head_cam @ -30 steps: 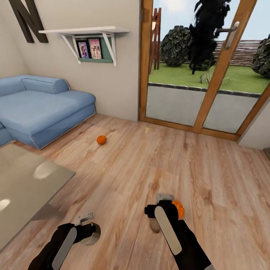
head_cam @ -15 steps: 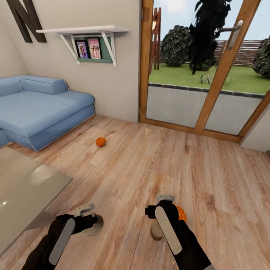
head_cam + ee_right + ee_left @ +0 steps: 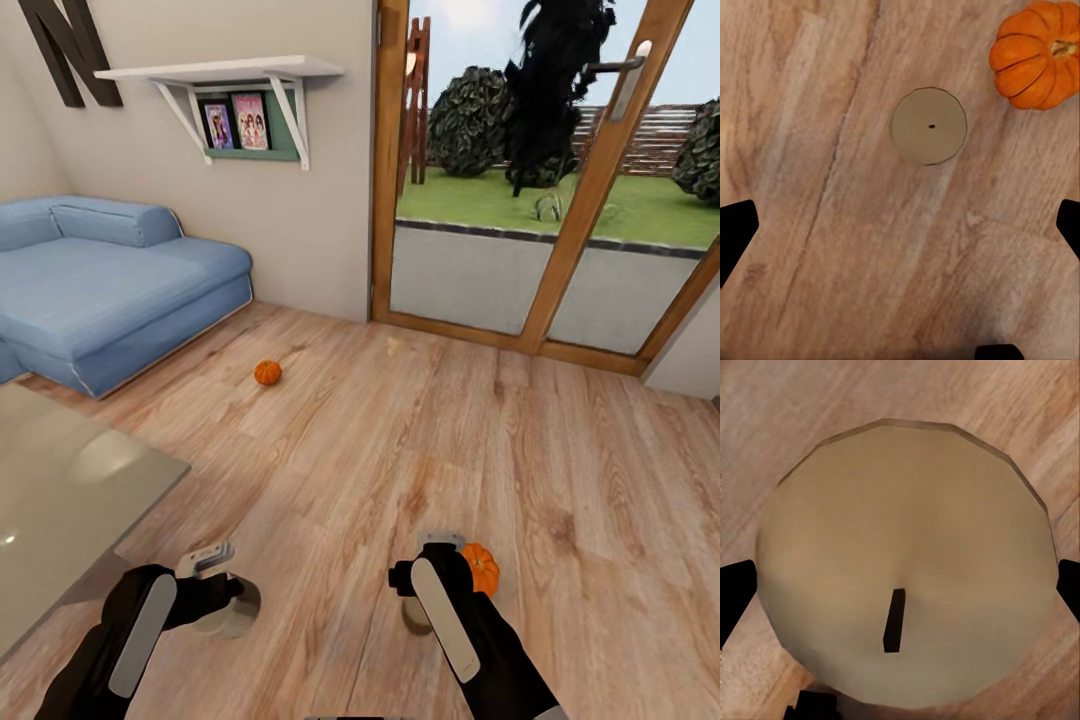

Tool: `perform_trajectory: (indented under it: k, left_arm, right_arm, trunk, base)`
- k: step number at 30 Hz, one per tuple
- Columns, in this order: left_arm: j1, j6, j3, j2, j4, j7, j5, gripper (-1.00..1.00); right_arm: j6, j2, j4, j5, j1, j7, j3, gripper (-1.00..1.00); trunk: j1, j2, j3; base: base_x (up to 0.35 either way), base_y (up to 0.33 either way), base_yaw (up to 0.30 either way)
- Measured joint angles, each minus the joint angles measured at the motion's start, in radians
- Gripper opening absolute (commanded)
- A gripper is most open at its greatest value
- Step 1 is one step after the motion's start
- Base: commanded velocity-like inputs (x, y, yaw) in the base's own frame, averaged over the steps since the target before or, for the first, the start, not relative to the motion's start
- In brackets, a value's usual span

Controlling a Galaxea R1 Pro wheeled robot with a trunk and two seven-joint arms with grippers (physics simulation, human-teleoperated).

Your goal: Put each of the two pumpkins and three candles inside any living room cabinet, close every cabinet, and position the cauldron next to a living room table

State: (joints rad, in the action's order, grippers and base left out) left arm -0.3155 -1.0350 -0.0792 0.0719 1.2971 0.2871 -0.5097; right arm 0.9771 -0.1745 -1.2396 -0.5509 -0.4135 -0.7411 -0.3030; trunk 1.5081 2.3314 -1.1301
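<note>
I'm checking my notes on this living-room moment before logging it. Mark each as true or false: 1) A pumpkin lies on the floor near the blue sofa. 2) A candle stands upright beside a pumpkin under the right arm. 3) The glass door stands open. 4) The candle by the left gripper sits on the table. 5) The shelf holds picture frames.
1) True: the far pumpkin lies near the sofa.
2) True: candle, near pumpkin.
3) False: the door looks shut.
4) False: the left candle is over the floor, beside the table.
5) True: shelf.

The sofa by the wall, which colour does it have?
The sofa is light blue, best seen in the head view.
</note>
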Motion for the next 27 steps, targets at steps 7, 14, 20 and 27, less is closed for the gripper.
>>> perform_trajectory:
  k: [7, 14, 20, 27]
  left_arm:
    - [0.0, -0.001, 0.002, 0.002, -0.003, 0.0, 0.004, -1.0]
    - [0.0, -0.005, 0.014, 0.003, -0.003, 0.0, 0.004, -1.0]
    - [0.0, -0.005, 0.015, 0.004, -0.002, 0.0, 0.0, -1.0]
    - [0.0, -0.009, 0.019, 0.005, 0.032, -0.003, -0.007, -1.0]
  right_arm:
    - [-0.014, 0.0, 0.027, 0.0, 0.001, 0.001, 0.002, 1.0]
    - [-0.015, 0.0, 0.031, 0.002, 0.001, -0.006, 0.002, 1.0]
    - [-0.017, 0.0, 0.041, 0.006, 0.001, -0.007, 0.032, 1.0]
    - [-0.098, 0.013, 0.151, 0.011, -0.012, 0.001, 0.074, 1.0]
  trunk:
    - [0.027, 0.049, -0.022]
    - [0.054, 0.098, -0.044]
    - [0.077, 0.14, -0.063]
    - [0.094, 0.169, -0.087]
  base:
    - [0.0, 0.0, 0.0]
    - [0.0, 0.0, 0.0]
    - [0.0, 0.0, 0.0]
    - [0.0, 0.0, 0.0]
